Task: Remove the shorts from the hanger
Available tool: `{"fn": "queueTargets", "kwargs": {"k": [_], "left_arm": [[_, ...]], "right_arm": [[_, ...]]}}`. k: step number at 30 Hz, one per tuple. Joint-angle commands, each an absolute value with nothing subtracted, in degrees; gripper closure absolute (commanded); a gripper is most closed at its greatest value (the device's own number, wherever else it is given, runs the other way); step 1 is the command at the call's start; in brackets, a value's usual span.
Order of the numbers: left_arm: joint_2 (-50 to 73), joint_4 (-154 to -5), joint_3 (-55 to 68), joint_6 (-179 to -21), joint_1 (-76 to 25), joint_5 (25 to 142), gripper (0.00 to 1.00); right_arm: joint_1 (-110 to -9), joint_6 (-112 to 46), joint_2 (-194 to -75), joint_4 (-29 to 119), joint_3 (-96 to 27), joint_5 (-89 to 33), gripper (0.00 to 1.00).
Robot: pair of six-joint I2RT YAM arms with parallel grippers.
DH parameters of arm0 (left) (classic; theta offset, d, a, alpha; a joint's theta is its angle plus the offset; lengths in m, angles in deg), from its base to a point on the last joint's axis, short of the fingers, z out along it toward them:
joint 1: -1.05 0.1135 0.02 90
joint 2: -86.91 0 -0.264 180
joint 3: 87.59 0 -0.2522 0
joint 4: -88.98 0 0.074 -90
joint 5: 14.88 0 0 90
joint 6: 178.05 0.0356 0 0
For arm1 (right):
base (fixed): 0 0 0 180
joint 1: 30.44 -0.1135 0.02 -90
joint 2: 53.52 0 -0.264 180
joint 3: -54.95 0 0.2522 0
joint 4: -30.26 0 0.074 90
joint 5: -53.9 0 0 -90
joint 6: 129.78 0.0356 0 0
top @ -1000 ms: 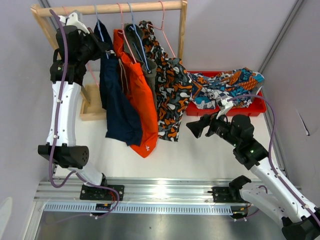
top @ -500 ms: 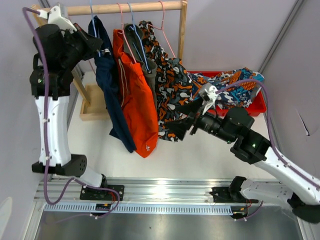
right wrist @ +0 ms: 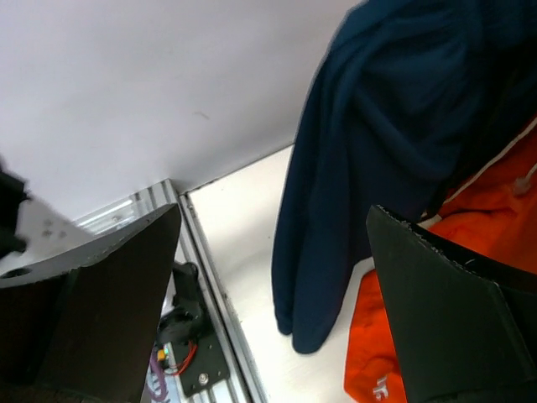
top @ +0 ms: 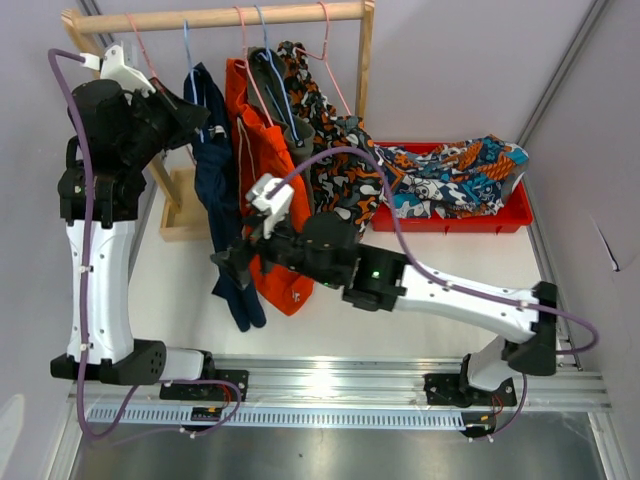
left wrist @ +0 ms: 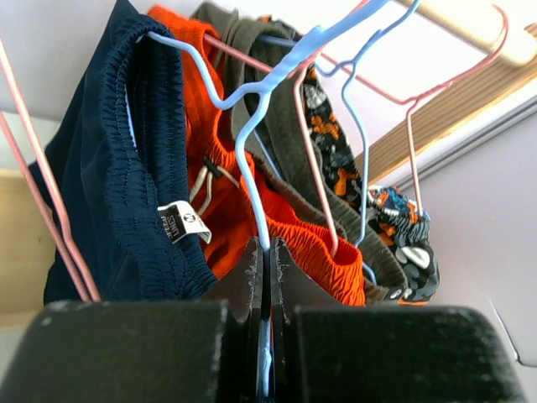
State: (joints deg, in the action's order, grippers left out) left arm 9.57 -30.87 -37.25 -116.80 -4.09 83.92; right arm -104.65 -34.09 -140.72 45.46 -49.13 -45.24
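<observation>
The navy shorts hang from a light-blue hanger at the left end of the wooden rail. My left gripper is shut on that hanger's wire; in the left wrist view the jaws pinch the blue wire. Down by the navy shorts' lower end, my right gripper is open. In the right wrist view its fingers stand wide either side of the navy hem, not touching it. Orange shorts, olive shorts and blotch-print shorts hang further right.
A red bin at the right holds teal-blue, orange and white print shorts. The wooden rack's base stands at the back left, with an empty pink hanger beside my left arm. The metal rail runs along the near edge.
My right arm has swung from in front of the red bin leftwards across the table to the navy shorts' lower end. My left gripper has shifted towards the near edge with the blue hanger.
</observation>
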Motion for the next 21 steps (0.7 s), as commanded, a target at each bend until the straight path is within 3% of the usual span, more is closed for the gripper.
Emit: {"fn": "queueTargets", "kwargs": {"k": [1, 9, 13, 15, 18, 19, 21], "left_arm": [[13.35, -37.97, -37.29, -118.55, -4.57, 86.46, 1.0], [17.47, -38.15, -34.12, -119.08, -4.31, 87.69, 1.0], [18.79, -37.27, -33.34, -119.08, -3.26, 88.65, 1.0], [19.76, -37.27, -32.89, -119.16, -2.64, 89.1, 1.0], [20.9, -38.14, -31.57, -119.69, -1.93, 90.32, 1.0], [20.99, -38.23, -31.31, -119.87, -1.59, 90.59, 1.0], [20.99, -38.23, -31.39, -120.04, -1.14, 91.2, 1.0]], "right_arm": [[-105.93, -36.09, -145.08, 40.34, -56.36, -49.36, 0.01], [-106.37, -36.0, -151.6, 34.27, -59.27, -54.37, 0.01], [-106.99, -36.7, -153.18, 31.81, -58.3, -56.04, 0.23], [-107.25, -37.06, -154.14, 31.37, -58.3, -56.66, 0.24], [-107.78, -36.8, -155.11, 31.45, -58.39, -56.75, 0.48], [-107.87, -36.79, -155.12, 31.54, -58.22, -56.75, 0.7], [-109.09, -36.62, -155.03, 32.33, -57.87, -57.71, 0.86]]}}
